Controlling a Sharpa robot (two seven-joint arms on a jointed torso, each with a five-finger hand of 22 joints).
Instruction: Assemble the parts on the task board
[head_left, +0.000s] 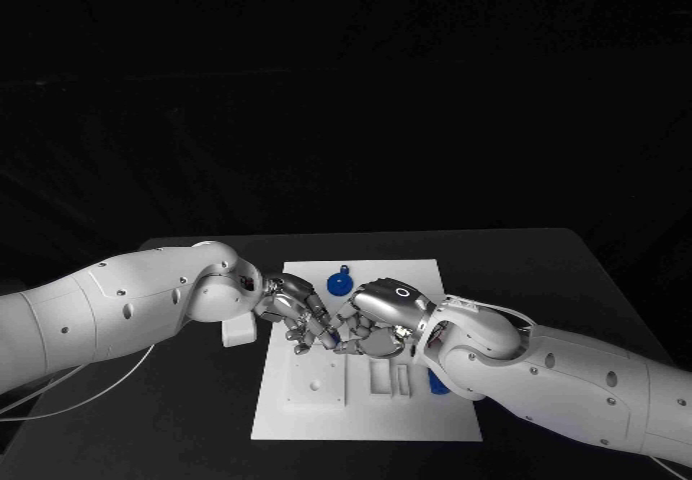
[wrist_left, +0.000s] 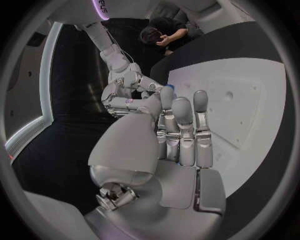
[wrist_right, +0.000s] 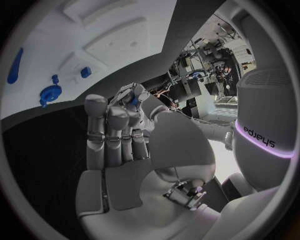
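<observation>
White task board (head_left: 368, 400) sits mid-table on the black table (head_left: 562, 270). Mirrored lettering on the white forearm in the right wrist view, not readable for sure. Left hand (head_left: 296, 310) and right hand (head_left: 378, 322) meet fingertip to fingertip over the board's middle, fingers curled close; a small blue part (wrist_left: 167, 87) shows at the fingertips, which hand holds it cannot be told. Round blue part (head_left: 339, 284) lies at the board's far edge; long blue part (head_left: 436, 381) partly hidden under the right arm.
</observation>
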